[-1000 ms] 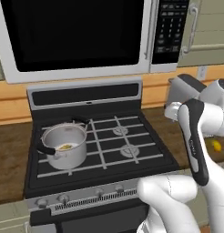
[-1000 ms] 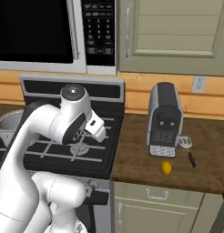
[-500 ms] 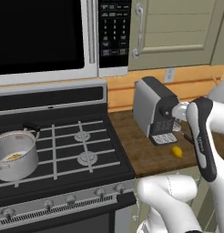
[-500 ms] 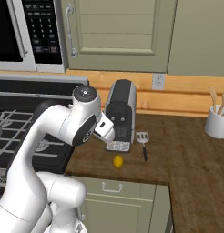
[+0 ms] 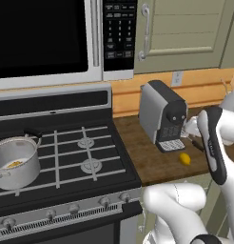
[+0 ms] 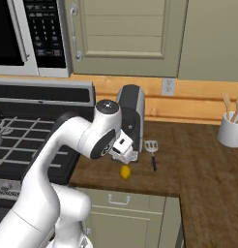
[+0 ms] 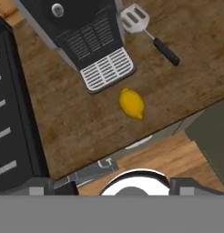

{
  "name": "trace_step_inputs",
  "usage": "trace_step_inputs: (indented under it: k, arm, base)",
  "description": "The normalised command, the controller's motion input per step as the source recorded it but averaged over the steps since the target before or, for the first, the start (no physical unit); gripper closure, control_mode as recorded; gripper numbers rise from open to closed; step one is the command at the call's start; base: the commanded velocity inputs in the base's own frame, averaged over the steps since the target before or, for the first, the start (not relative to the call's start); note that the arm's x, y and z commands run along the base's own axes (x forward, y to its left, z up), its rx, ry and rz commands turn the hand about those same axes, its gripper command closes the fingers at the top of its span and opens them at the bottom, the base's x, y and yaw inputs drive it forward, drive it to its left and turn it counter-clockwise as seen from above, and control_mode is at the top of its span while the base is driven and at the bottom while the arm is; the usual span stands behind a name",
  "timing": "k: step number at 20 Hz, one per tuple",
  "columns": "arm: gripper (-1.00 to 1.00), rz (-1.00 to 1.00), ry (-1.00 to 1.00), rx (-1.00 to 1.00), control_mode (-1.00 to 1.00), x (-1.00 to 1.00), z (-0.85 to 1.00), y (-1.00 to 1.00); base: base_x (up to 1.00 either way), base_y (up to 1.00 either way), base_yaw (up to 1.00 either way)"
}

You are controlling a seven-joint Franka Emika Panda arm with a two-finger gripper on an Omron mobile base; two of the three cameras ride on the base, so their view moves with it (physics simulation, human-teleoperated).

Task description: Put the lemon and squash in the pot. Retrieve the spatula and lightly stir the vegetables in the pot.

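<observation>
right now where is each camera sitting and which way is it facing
left base view: behind the arm on its left, looking forward and down at the stove, the pot, the coffee machine and the lemon; the white arm rises at lower right.
right base view: behind on its right, facing the counter, the spatula and a utensil crock; the arm rises from lower left.
hand view: on the hand, looking down at the lemon; the claw stands open.
All three share the lemon and coffee machine.
</observation>
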Motion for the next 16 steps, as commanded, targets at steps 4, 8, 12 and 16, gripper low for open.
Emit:
trace_step_inputs:
  k: [4,8,12,16]
  arm:
    - [-1.0,0.13,0.21,-0.12,-1.0,0.01,-0.82,-0.61]
    - [-1.0,0.02,0.16,-0.02,-1.0,0.04,-0.21,0.03]
    - [-1.0,0.01,0.12,0.0,-1.0,0.38,-0.26,0.26]
    - [-1.0,0.0,0.05,0.0,-1.0,0.55,-0.45,0.21]
  base:
    - [0.0,0.0,0.0]
    - [0.0,0.0,0.0]
    - [0.0,0.0,0.0]
    - [0.0,0.0,0.0]
